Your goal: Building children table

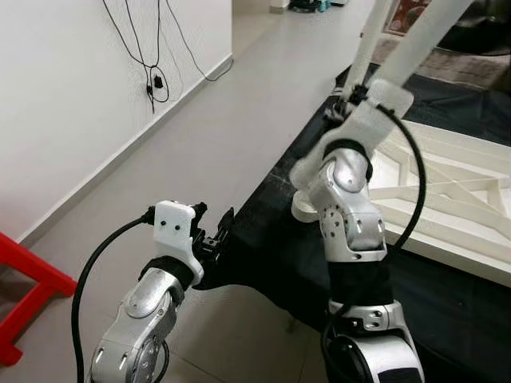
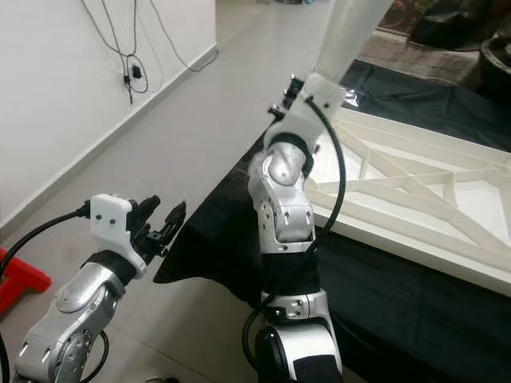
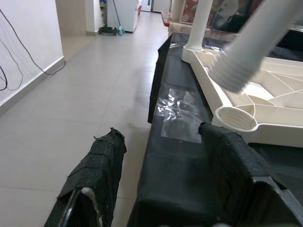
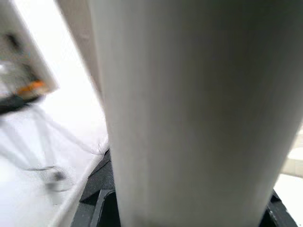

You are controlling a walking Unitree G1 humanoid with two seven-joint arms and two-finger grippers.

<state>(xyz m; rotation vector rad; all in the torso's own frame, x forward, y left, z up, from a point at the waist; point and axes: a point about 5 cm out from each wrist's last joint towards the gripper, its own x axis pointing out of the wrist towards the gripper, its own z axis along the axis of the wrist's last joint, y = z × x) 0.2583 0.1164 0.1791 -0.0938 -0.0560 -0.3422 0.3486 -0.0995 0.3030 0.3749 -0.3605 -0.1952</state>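
the white plastic table top [image 2: 415, 191] lies upside down on a black cloth [image 1: 447, 311] spread over a raised work table, its ribbed underside facing up so that the leg sockets can be reached. one round white leg [image 3: 199, 23] already stands upright in a far corner socket.

the right gripper [image 1: 345, 102] is raised above the near corner of the top and is clamped around a second long white plastic table leg [image 3: 258, 45]; in the right wrist view the leg runs straight through the black fingers [image 4: 97, 201], which sit against its sides. the leg is held at a slant, its ribbed threaded end low and hanging just above the open round socket [image 3: 235, 118] at the near corner, apart from it. it seems tilted because the end is not yet lined up with the socket; it would need to come upright and down before it can be turned in.

the left gripper [image 1: 214, 236] hovers near the edge of the black cloth, beside the near corner, with its two black fingers [image 3: 92, 179] spread apart and holding nothing. it is probably kept there to steady the top or guide the leg, though that is only a guess.

a grey tiled floor [image 1: 200, 159] runs off along a white wall [image 1: 64, 96] with hanging black cables [image 1: 152, 72], and a red frame [image 1: 24, 295] stands at the robot's left.
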